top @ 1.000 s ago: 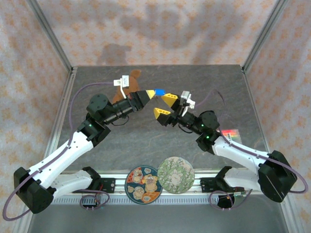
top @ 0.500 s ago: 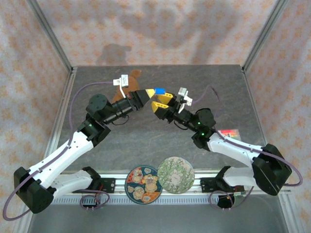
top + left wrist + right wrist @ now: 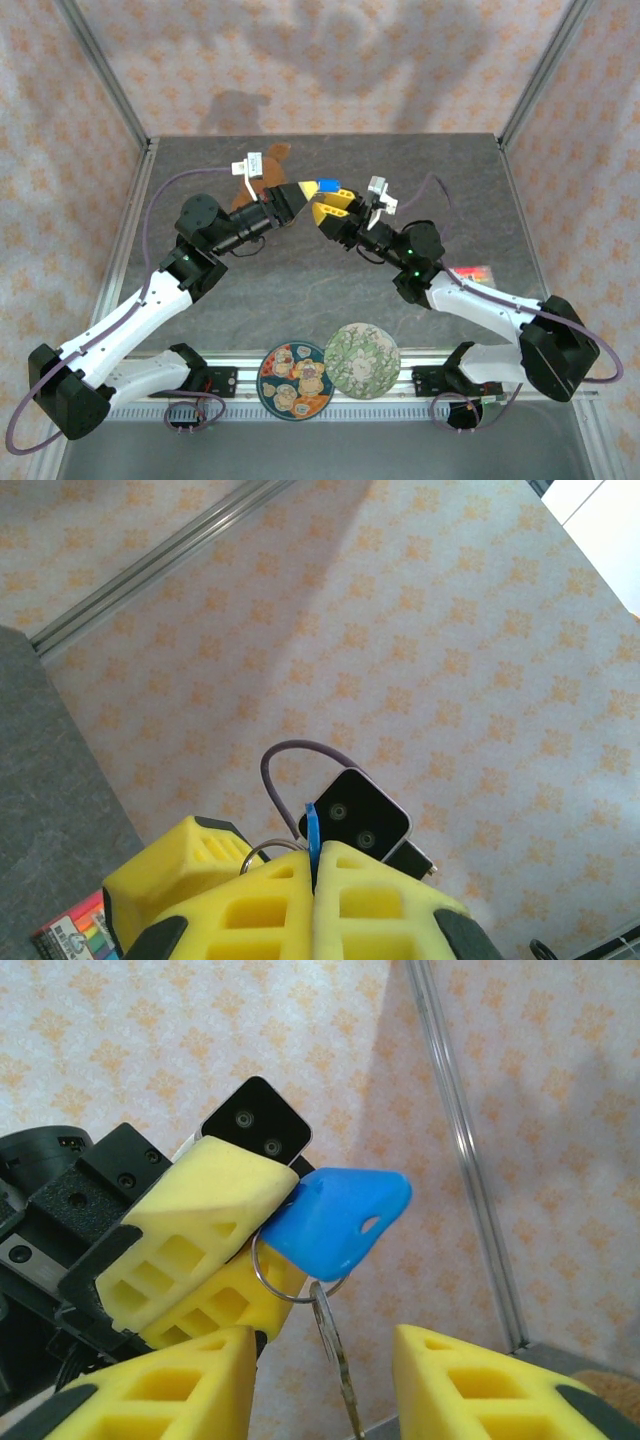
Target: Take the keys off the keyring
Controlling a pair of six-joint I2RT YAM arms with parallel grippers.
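Observation:
Held up over the grey table (image 3: 300,290), my left gripper (image 3: 300,196) is shut on the blue tag (image 3: 326,187) of the keyring. In the left wrist view the blue tag (image 3: 311,825) is pinched edge-on between the yellow pads of my left gripper (image 3: 316,858), and the metal ring (image 3: 255,852) curves out to the left. In the right wrist view the ring (image 3: 272,1282) hangs under the blue tag (image 3: 340,1220), and a silver key (image 3: 337,1360) dangles from it. My right gripper (image 3: 322,1348) is open, one pad on each side of the key, touching neither side.
A brown plush object (image 3: 272,158) lies behind the left arm. Two round patterned coasters (image 3: 295,380) (image 3: 362,360) sit at the near edge. A colourful card (image 3: 473,272) lies on the table at the right. Metal frame posts (image 3: 110,85) bound the workspace.
My right gripper has moved left and up to the left gripper, and its jaws have narrowed around the hanging key. The left gripper has held still with the tag.

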